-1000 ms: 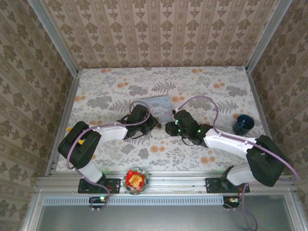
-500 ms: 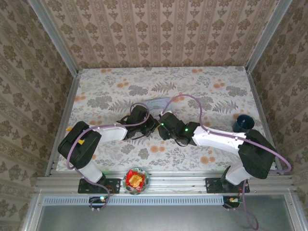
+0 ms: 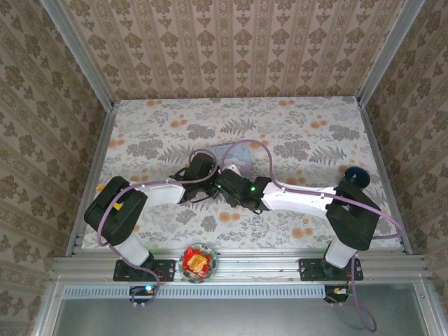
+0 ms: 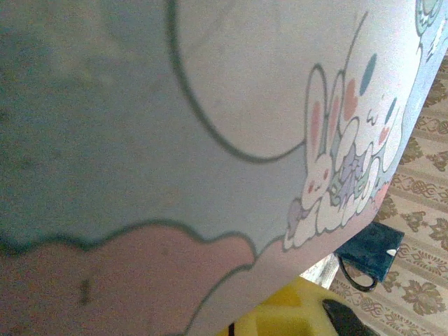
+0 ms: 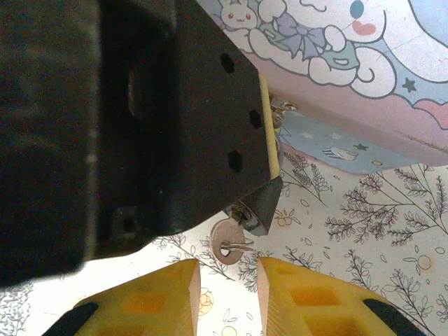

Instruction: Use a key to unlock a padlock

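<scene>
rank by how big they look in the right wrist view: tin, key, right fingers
1. tin
2. right fingers, though they sit nearest the camera, which inflates them, and the frame cuts them off
3. key, smallest by far

You find the padlock (image 5: 260, 204) in the right wrist view as a small dark block. Most of it is hidden behind the black body of the left gripper (image 3: 215, 179), with only its lower corner poking out beside the pale blue tin (image 5: 364, 91). The key (image 5: 226, 243) sits in that corner, its round, dull silvery head tilted downward. It hangs just above the gap between the right gripper's (image 5: 229, 271) parted yellow fingers (image 5: 297, 294), touching neither.
</scene>
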`<state>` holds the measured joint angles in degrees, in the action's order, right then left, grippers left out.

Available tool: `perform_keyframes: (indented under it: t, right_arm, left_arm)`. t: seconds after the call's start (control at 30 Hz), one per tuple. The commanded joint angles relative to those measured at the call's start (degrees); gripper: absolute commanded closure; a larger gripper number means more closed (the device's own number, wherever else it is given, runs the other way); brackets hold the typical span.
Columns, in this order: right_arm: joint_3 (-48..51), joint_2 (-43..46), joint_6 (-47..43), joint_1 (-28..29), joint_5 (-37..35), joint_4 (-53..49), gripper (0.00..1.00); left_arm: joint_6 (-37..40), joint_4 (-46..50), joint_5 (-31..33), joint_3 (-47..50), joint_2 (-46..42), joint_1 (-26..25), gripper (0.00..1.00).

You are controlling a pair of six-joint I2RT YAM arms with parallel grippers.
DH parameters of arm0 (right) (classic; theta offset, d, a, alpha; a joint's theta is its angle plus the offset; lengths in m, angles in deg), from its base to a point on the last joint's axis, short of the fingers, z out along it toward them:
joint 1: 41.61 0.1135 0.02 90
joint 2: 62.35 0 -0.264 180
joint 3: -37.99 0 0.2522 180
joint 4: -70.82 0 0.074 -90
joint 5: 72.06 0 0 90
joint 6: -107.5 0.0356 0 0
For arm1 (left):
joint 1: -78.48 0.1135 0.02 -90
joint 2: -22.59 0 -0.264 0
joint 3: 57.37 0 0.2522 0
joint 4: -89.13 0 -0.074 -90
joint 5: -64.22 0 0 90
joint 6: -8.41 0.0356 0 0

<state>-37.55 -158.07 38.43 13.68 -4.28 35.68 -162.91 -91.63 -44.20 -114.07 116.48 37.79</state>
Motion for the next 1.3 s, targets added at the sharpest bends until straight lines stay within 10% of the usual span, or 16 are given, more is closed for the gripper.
perform_keyframes:
  t: [0.0, 0.6, 1.27]
  right_arm:
    - [-1.59, -1.43, -1.47, 0.26, -3.21, -2.0, 0.71]
    - [-3.53, -4.89, -2.21, -0.7, -5.56, 2.24, 0.73]
    - [4.55, -2.11, 7.7, -6.47, 4.65, 10.97, 1.0]
  left_arm:
    - [-2.15, 3.18, -3.29, 1.3, 1.85, 0.36, 1.0]
    - [-1.4, 3.54, -4.57, 0.75, 1.91, 0.43, 1.0]
    - [-1.83, 0.91, -5.52, 1.28, 2.51, 0.08, 1.0]
